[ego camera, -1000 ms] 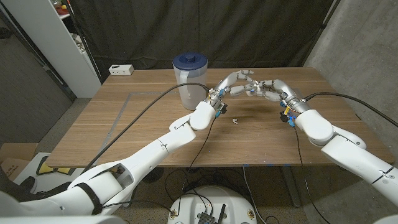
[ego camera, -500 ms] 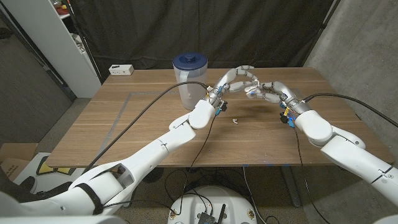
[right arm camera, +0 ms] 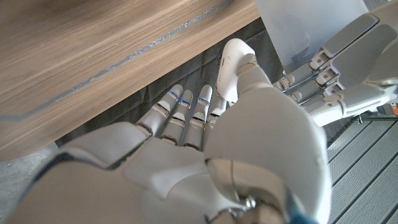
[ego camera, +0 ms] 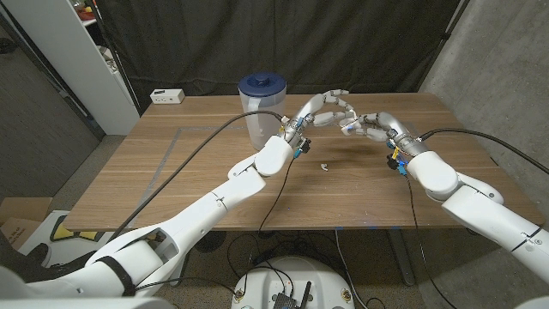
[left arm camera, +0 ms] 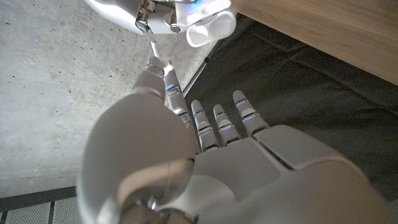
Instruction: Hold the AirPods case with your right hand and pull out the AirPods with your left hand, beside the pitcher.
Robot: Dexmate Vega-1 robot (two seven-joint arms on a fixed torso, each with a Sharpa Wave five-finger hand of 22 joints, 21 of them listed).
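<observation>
white AirPods case [left arm camera: 210,28], blue-lidded clear pitcher [ego camera: 262,110], brown wooden table [ego camera: 197,176]

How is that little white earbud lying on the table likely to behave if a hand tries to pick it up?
The earbud looks tiny and glossy beside the left hand, so probably very light and apt to slip from the fingers. Its rounded shape suggests that a nudge would send it skidding or rolling across the smooth wooden table.
</observation>
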